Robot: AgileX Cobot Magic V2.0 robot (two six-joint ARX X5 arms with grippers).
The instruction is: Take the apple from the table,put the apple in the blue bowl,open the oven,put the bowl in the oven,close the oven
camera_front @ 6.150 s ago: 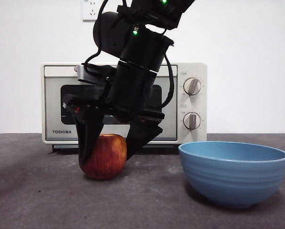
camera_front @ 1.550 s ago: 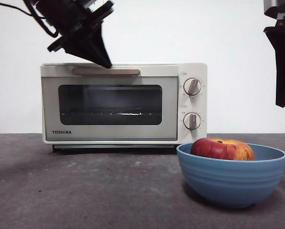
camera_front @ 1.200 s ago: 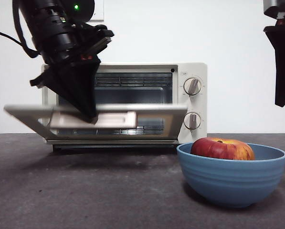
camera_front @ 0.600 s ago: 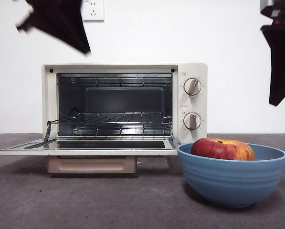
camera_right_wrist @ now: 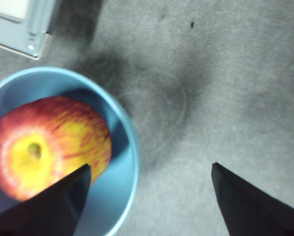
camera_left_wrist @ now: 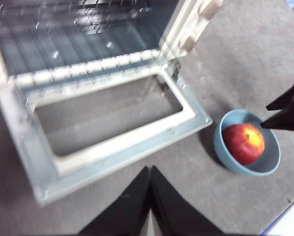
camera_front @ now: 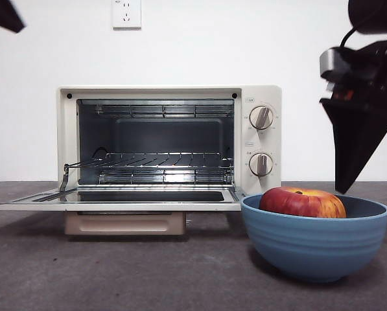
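With the oven (camera_front: 167, 139) door now dropped flat and the wire rack exposed, the opening step is judged done; bowl loading comes next. Front view: the apple (camera_front: 301, 201) is seen inside the blue bowl (camera_front: 316, 241) on the surface (camera_front: 115, 272), just beside the door's corner. Half a second ago the right tool (camera_front: 368, 162) hung higher; it has been lowered toward the bowl's far rim. Left wrist view: the left tool (camera_left_wrist: 150, 196) is pinched closed, empty, withdrawn above the door. Right wrist view: the right tool (camera_right_wrist: 149, 194) is spread wide, straddling the rim (camera_right_wrist: 129, 147), nothing held.
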